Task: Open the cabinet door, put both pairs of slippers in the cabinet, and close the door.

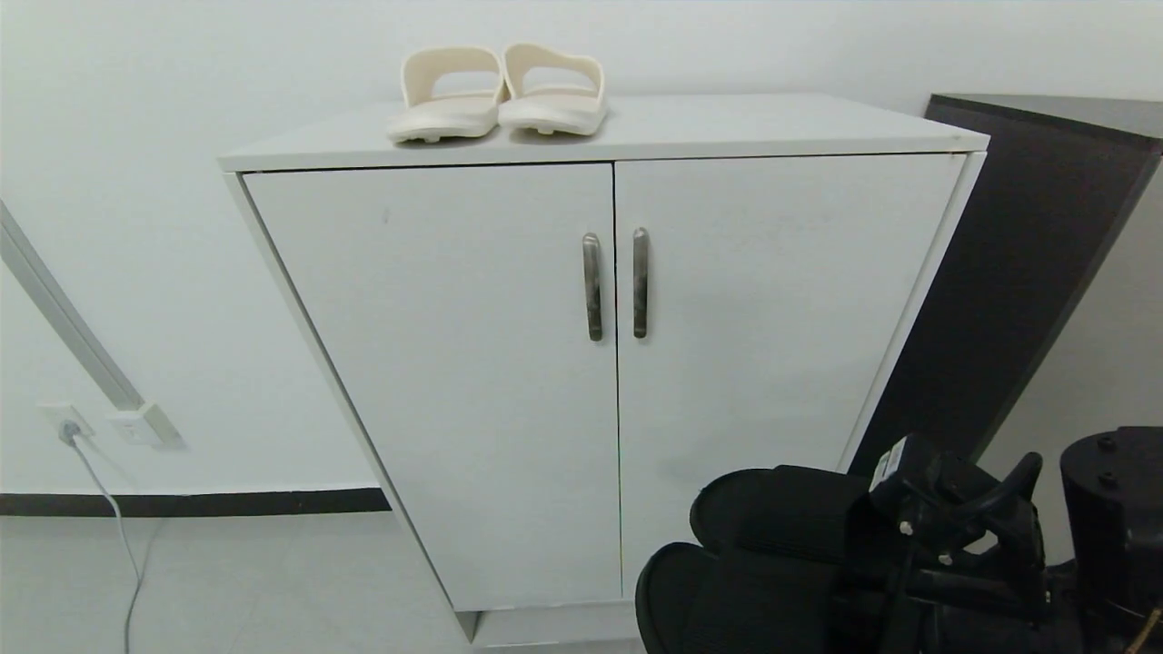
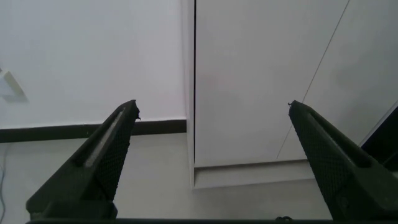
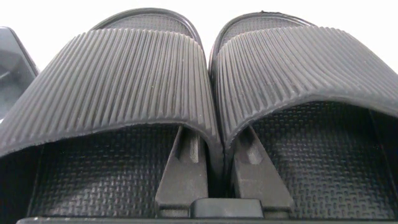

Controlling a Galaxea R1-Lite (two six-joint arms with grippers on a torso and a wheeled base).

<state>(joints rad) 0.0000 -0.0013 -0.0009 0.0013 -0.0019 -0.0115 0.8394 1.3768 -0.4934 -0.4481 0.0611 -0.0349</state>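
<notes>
**Cabinet** (image 1: 454, 381): white, filling the middle of the head view. Both doors, the left door (image 1: 436, 363) and the right door (image 1: 772, 345), are shut, so I judge the opening step is the one in hand and nothing is stowed yet.

**Black slippers** (image 1: 754, 545): at 5 o'clock in the head view, low in front of the right door and off the cabinet. My right gripper (image 3: 217, 165) carries them. One finger (image 3: 181, 168) lies in each slipper under its ribbed strap, and the two neighbouring side walls are pinched between them.

**Cream slippers** (image 1: 498, 95): side by side on the cabinet top, near 12 o'clock, toes away from me.

**Left gripper** (image 2: 211, 109): spread wide and holding nothing, low down and facing the cabinet's lower left corner and the floor.

**Handles**: the left handle (image 1: 592, 286) and the right handle (image 1: 641, 282) are upright bars just beside each other at the centre seam.

**Next move, as I judge it**: lift my free left gripper to a handle, press the fingers together around the bar, and pull along the hinge arc, keeping the black pair clear of the swinging door.
</notes>
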